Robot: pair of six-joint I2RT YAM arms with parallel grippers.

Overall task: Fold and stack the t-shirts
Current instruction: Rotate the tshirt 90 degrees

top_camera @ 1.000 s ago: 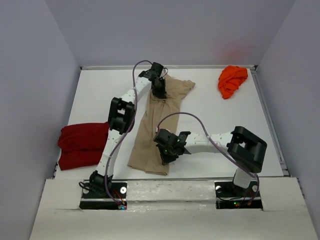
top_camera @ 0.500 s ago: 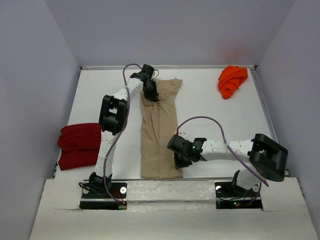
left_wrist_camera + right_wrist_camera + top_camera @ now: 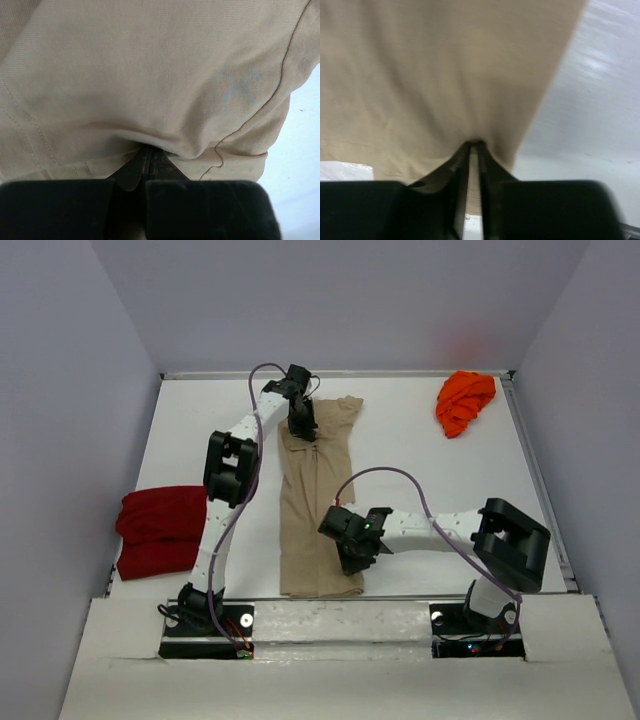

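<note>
A white table (image 3: pixel 420 500) walled in pale grey carries three shirts. Nearest the bases, the right tool (image 3: pixel 352 562) sits low on the near end of the tan shirt (image 3: pixel 315 510), by its right edge. Its jaws are all but closed, only a thin slit between them, and the cloth puckers into their tips, so it looks pinched. That arm's elbow stands high out to the right, its forearm runs leftward close over the table, and the wrist tips down. The shirt lies as a long narrow strip running away from this tool to the left tool (image 3: pixel 303 430), whose jaws are closed flat on a fold of cloth at the far, sleeve end. The left arm is stretched almost straight up the strip's left side, wrist bent down. Holding both ends likely keeps the lengthwise fold straight and flat, ready for a crosswise fold. The red shirt (image 3: pixel 160 530), already folded, lies well to the left of the right tool; the orange shirt (image 3: pixel 464 400), crumpled, lies far to the right of the left tool
</note>
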